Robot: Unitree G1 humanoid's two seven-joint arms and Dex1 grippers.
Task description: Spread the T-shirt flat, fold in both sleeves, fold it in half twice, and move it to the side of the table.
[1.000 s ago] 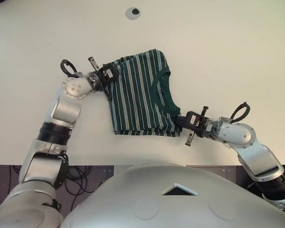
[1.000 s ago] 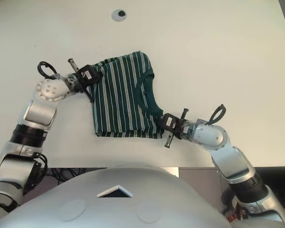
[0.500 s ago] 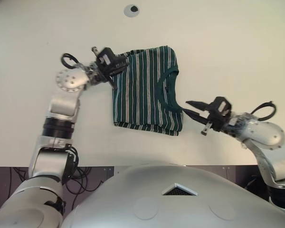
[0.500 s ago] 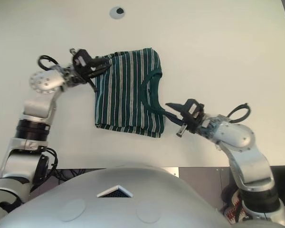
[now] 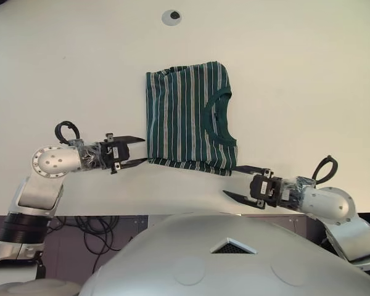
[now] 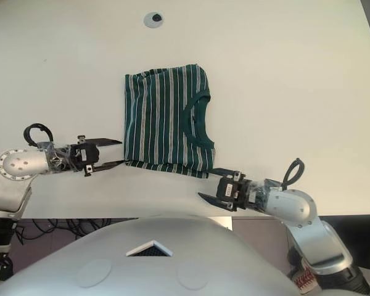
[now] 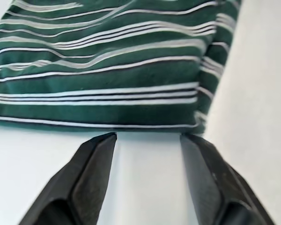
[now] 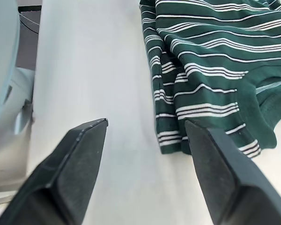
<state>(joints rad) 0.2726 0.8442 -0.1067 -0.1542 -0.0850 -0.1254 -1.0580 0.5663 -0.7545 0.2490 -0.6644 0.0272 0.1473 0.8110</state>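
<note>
The green T-shirt with white stripes (image 5: 188, 114) lies folded into a compact rectangle on the white table (image 5: 296, 74), its collar toward the right edge. My left gripper (image 5: 137, 152) is open, just left of the shirt's near left corner, with nothing between its fingers. My right gripper (image 5: 242, 182) is open too, near the table's front edge just below the shirt's near right corner. The left wrist view has the striped T-shirt (image 7: 107, 65) lying just beyond the open fingertips (image 7: 103, 140). In the right wrist view the folded T-shirt (image 8: 210, 70) lies beside the open fingers (image 8: 84, 140).
A round grey cable grommet (image 5: 171, 16) sits in the table at the back. The table's front edge (image 5: 172, 213) runs just below both grippers. Bare tabletop stretches to the left, right and behind the shirt.
Both grippers have let go of the shirt and pulled back toward the front edge. The shirt, turned and shifted away from me earlier, now lies still.
</note>
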